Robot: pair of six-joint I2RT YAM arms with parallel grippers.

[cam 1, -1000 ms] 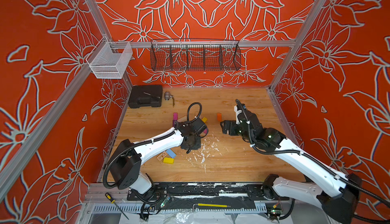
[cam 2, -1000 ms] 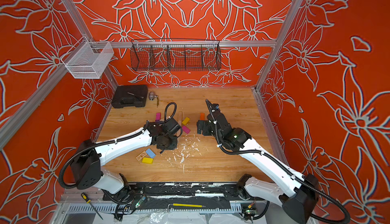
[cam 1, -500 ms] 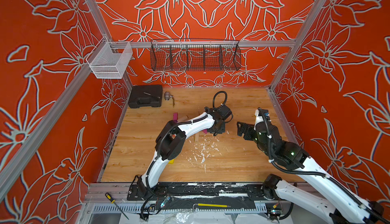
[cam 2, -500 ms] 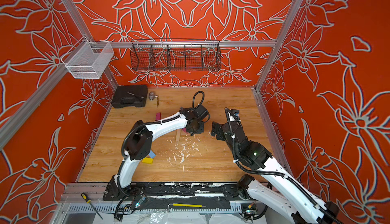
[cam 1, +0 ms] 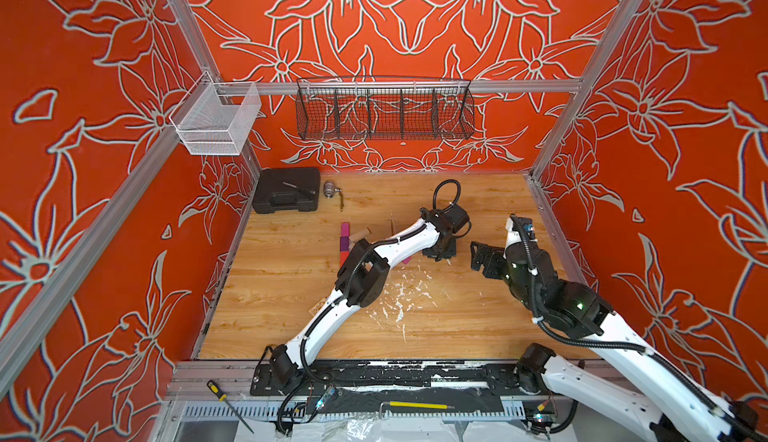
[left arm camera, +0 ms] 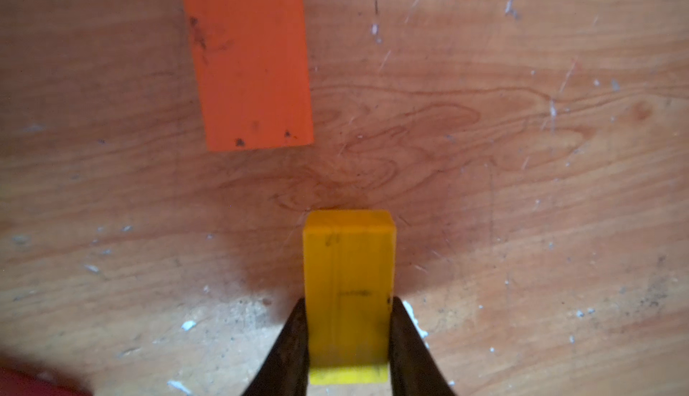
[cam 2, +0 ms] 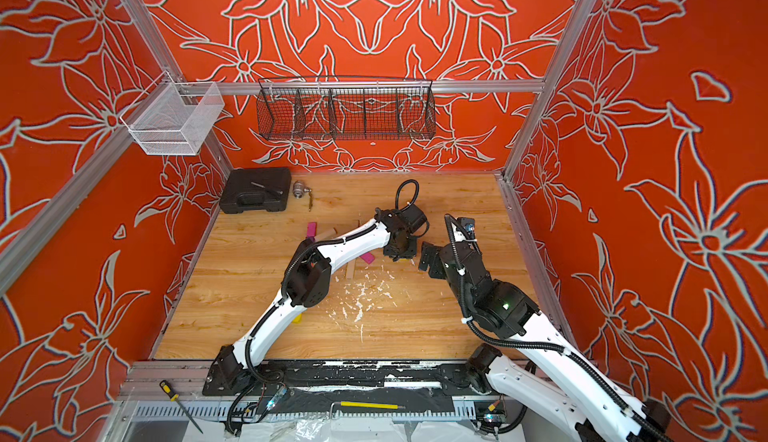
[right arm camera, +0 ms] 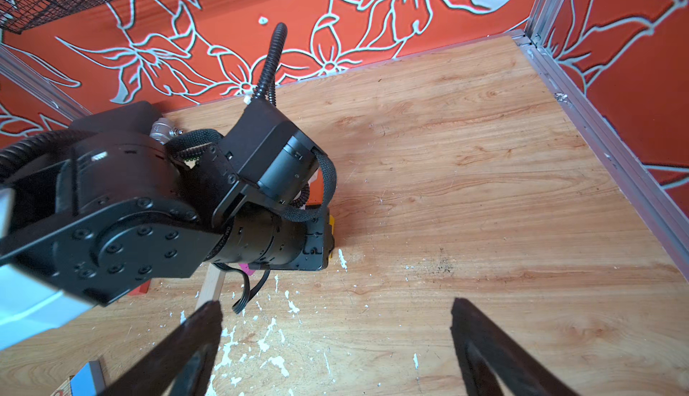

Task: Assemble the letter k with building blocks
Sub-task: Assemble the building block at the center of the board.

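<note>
The left gripper (left arm camera: 346,301) closely flanks the yellow block (left arm camera: 348,260), set on its narrow side right of the worktop's (left arm camera: 522,152) centre; whether it pinches cannot be told; an orange block (left arm camera: 249,58) lies flat nearby, apart; the right gripper (right arm camera: 335,303) is spread wide, empty.

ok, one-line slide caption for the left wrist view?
Left gripper grips a yellow rectangular wooden block; a flat orange rectangular block lies apart on the wood-grain table.
</note>
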